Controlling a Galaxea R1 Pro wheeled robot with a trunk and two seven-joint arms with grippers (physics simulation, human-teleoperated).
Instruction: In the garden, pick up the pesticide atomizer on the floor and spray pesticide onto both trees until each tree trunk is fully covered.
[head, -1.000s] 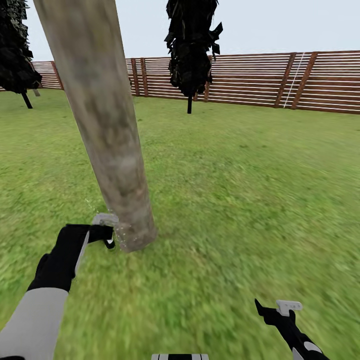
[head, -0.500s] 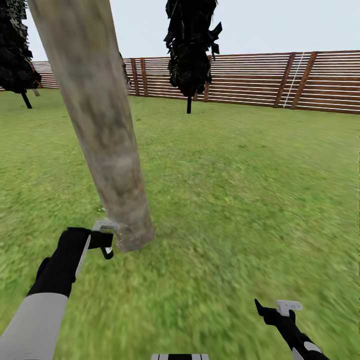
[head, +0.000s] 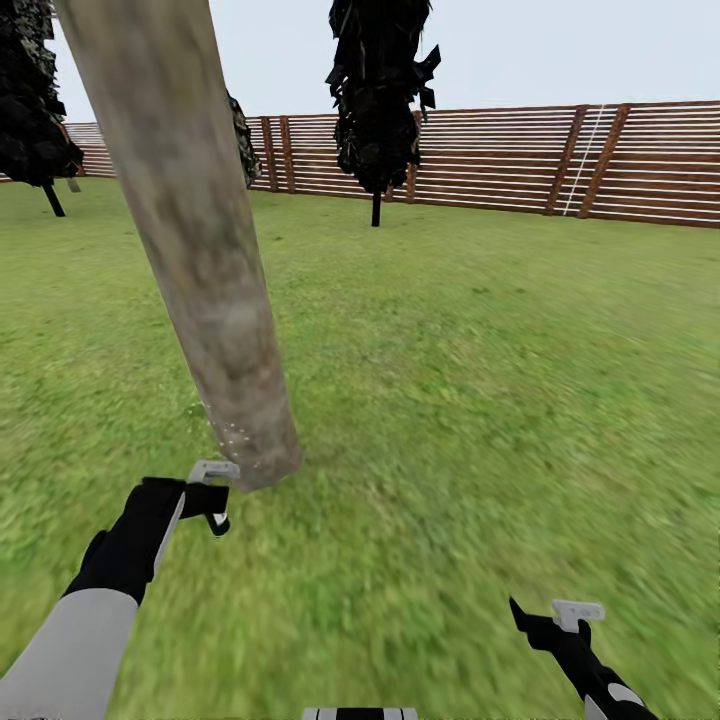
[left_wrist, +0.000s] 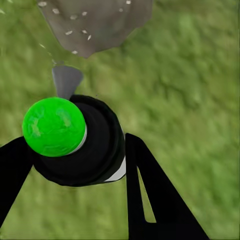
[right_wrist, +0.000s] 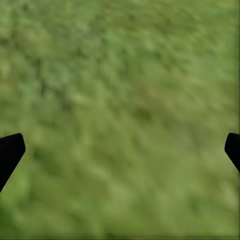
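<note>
The left claw (head: 212, 492) is closed around the pesticide atomizer (left_wrist: 75, 140), a black-bodied sprayer with a bright green cap, so the pickup from the floor (head: 450, 420) is done. In the left wrist view the atomizer sits between the two black fingers (left_wrist: 150, 195), and its grey nozzle (left_wrist: 66, 80) points straight ahead of the claw at the foot of the tree trunk (head: 200, 250). The trunk stands just beyond the claw tips, near but apart from them. Pale droplets (head: 232, 437) fleck the lowest part of the trunk, right in front of the nozzle, which suggests spraying of this tree is under way. Above that patch the trunk shows no droplets that can be made out, so most of it probably has yet to be covered, and the second tree has yet to be treated.

The right claw (head: 560, 618) hangs low over the grass, well apart from the trunk. Its jaws are spread wide with nothing between them, as the right wrist view shows.

Far ahead of both claws stand thin dark-leaved trees (head: 378, 90) and the slatted wooden fence (head: 560, 160).
</note>
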